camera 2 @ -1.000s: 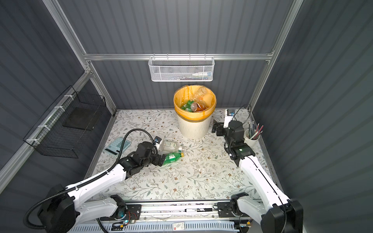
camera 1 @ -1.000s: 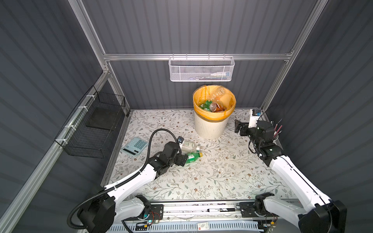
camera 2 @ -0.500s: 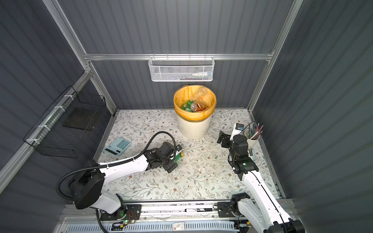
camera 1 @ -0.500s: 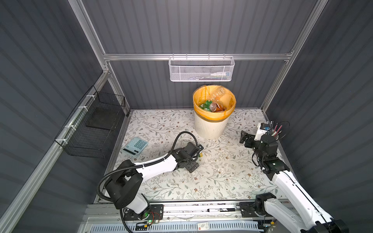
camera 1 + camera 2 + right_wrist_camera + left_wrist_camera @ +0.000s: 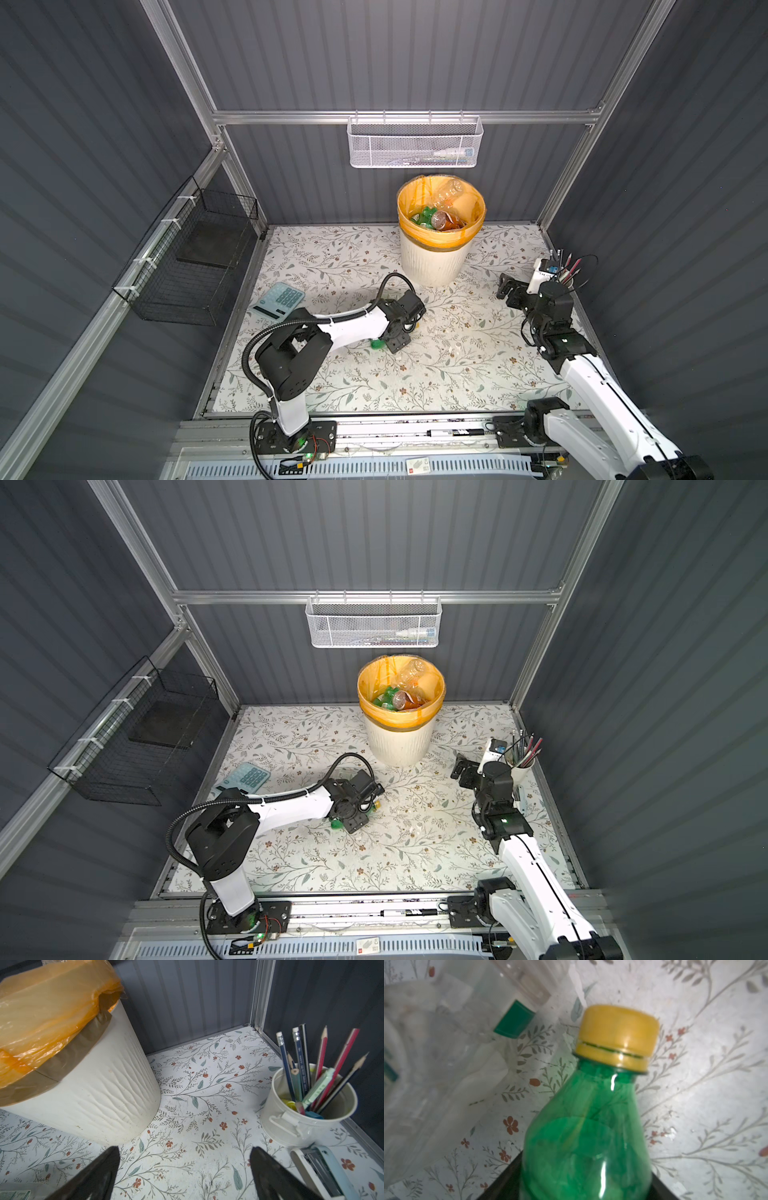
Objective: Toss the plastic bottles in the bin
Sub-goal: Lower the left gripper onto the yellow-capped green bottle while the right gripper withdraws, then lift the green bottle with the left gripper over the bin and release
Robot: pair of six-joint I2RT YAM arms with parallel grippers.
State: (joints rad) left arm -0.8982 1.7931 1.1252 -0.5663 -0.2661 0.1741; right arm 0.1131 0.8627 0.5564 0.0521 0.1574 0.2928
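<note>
A green bottle with a yellow cap lies on the floral table, and my left gripper is closing on its body, a black finger at each side. In both top views its green base and yellow cap show at the left gripper. A crushed clear bottle with a green label lies right beside it. The cream bin, lined with an orange bag, stands at the back and holds several bottles. My right gripper is open and empty, right of the bin.
A white pencil cup and a stapler sit close to the right gripper by the right wall. A calculator lies at the left. A white mesh basket hangs above the bin, and a black wire basket hangs on the left wall.
My left arm reached right over the green bottle and its jaws are closing onto it. My right arm drew back from the bin toward the pencil cup, still open.
</note>
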